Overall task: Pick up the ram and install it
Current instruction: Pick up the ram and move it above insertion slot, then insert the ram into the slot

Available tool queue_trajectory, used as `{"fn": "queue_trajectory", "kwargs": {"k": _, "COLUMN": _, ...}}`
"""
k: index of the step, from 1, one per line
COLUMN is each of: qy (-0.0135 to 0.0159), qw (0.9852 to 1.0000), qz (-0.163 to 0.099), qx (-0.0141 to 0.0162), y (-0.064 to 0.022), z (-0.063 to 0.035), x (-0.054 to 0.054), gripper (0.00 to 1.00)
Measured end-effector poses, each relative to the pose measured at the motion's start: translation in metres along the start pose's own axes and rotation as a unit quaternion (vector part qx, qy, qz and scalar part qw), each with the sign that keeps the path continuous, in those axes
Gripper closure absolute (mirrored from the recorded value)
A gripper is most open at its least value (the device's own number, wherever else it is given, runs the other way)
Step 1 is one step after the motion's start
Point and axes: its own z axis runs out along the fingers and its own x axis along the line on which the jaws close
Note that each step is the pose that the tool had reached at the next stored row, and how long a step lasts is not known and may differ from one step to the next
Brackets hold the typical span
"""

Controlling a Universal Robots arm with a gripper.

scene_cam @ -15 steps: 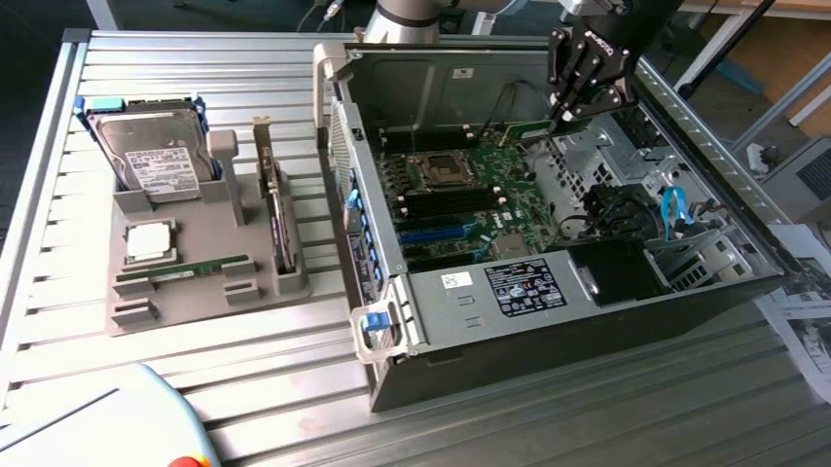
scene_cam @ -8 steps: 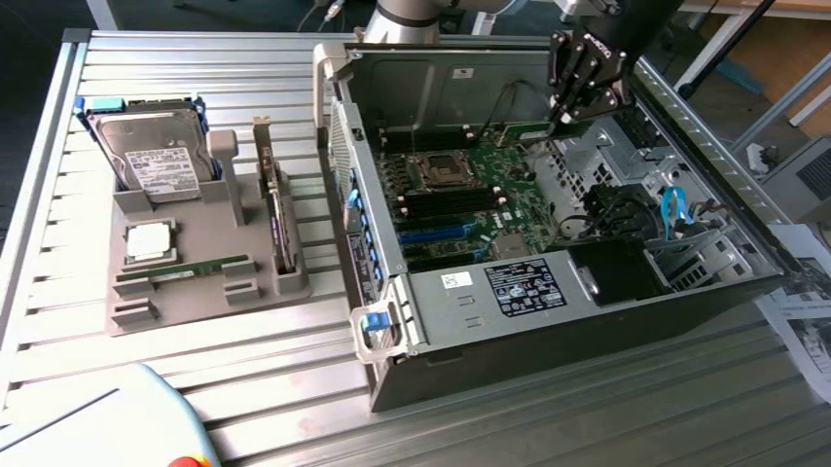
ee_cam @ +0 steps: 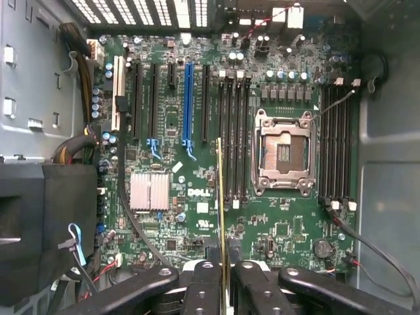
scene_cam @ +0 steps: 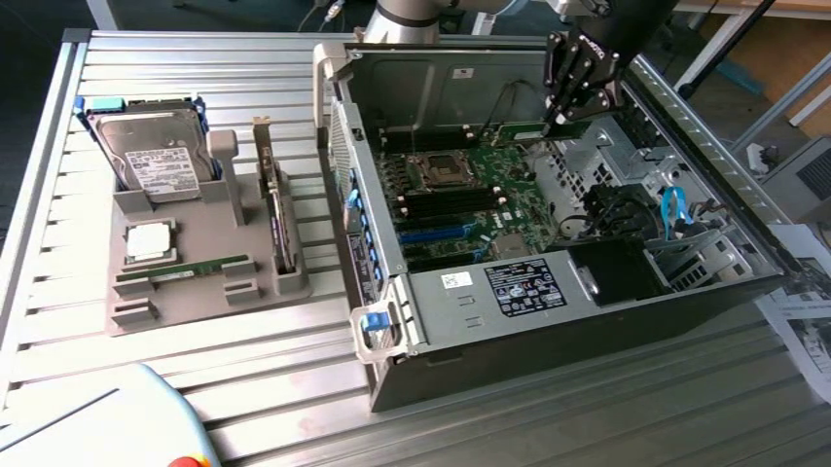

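Note:
My gripper hangs over the open computer case, shut on the ram, a thin green stick held above the far part of the motherboard. In the wrist view the ram is seen edge-on as a narrow line running out from between the black fingers of the gripper. It sits above the board, roughly in line with the black memory slots beside the empty CPU socket. It stands clear of the slots, not seated.
A grey parts holder at the exterior view's left carries a silver hard drive, an expansion card, a processor chip and another green stick. Cables cross the board near more slots. A heatsink lies nearby.

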Motion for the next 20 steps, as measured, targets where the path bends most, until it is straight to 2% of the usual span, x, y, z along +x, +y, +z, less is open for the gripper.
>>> {"fn": "queue_trajectory", "kwargs": {"k": 10, "qy": -0.0001, "qw": 1.0000, "qz": 0.000, "qx": 0.0000, "y": 0.0011, "z": 0.0002, "x": 0.000, "gripper": 0.85}}
{"fn": "queue_trajectory", "kwargs": {"k": 11, "qy": 0.0000, "qw": 1.0000, "qz": 0.000, "qx": 0.0000, "y": 0.0044, "z": 0.0005, "x": 0.000, "gripper": 0.85}}
{"fn": "queue_trajectory", "kwargs": {"k": 12, "qy": 0.0005, "qw": 1.0000, "qz": 0.001, "qx": 0.0000, "y": 0.0126, "z": 0.0026, "x": -0.001, "gripper": 0.85}}
{"fn": "queue_trajectory", "kwargs": {"k": 13, "qy": 0.0016, "qw": 1.0000, "qz": 0.001, "qx": 0.0000, "y": 0.0157, "z": 0.0039, "x": -0.001, "gripper": 0.85}}
{"fn": "queue_trajectory", "kwargs": {"k": 15, "qy": 0.0028, "qw": 1.0000, "qz": 0.002, "qx": 0.0000, "y": 0.0193, "z": 0.0071, "x": -0.002, "gripper": 0.85}}
{"fn": "queue_trajectory", "kwargs": {"k": 18, "qy": 0.0034, "qw": 1.0000, "qz": 0.005, "qx": -0.0001, "y": 0.0281, "z": 0.0151, "x": -0.002, "gripper": 0.85}}
{"fn": "queue_trajectory", "kwargs": {"k": 20, "qy": 0.0037, "qw": 1.0000, "qz": 0.008, "qx": -0.0001, "y": 0.0310, "z": 0.0196, "x": -0.002, "gripper": 0.85}}
